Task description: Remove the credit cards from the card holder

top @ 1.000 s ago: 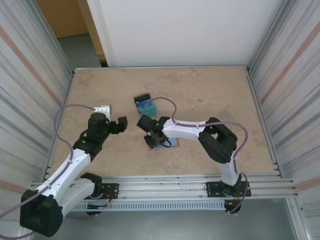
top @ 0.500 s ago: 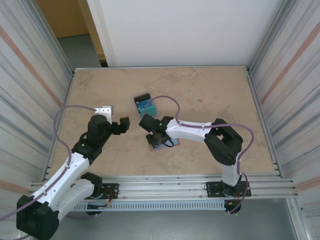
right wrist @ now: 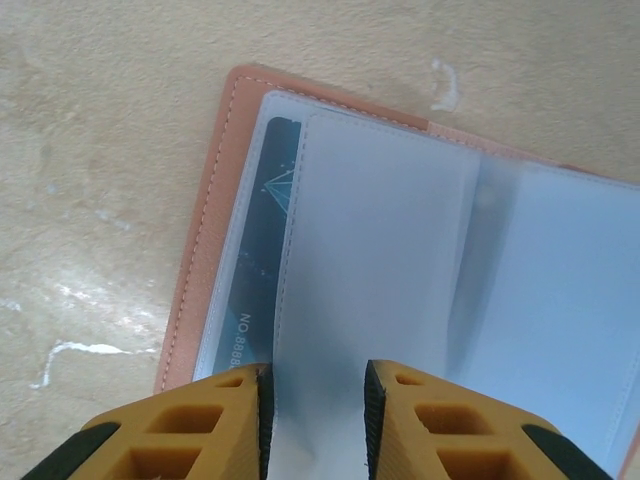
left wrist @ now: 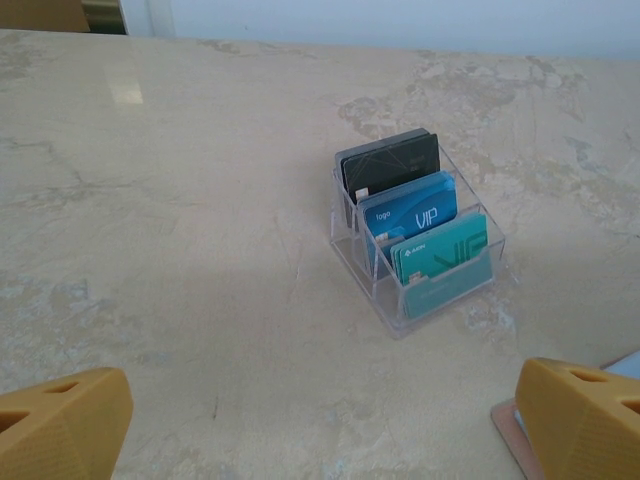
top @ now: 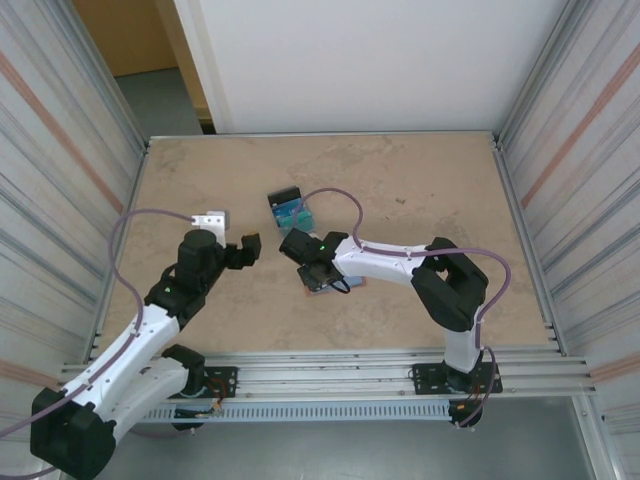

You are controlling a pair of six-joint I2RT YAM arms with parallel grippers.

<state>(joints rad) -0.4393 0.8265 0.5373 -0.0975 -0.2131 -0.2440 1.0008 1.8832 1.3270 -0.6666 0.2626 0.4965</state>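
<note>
The card holder (right wrist: 205, 230) lies open on the table, salmon-pink with cloudy plastic sleeves (right wrist: 400, 250). A dark blue credit card (right wrist: 255, 265) sits inside its left sleeve, mostly covered. My right gripper (right wrist: 318, 400) points down at that sleeve, its jaws a narrow gap apart, with sleeve plastic between the fingertips (right wrist: 262, 400). From above, the right gripper (top: 318, 275) covers most of the card holder (top: 340, 285). My left gripper (top: 243, 250) hovers wide open to its left, holding nothing. The card holder's corner (left wrist: 508, 425) shows beside the left gripper's (left wrist: 320, 430) right finger.
A clear acrylic stand (left wrist: 420, 240) with black, blue and teal cards stands behind the wallet, also seen from above as the stand (top: 290, 208). A small white part sits on the left arm's wrist. Metal rails and corrugated walls bound the table.
The right gripper's jaws have spread a little over the sleeve, and its wrist has shifted slightly. The left gripper has edged a bit toward the wallet, still wide open.
</note>
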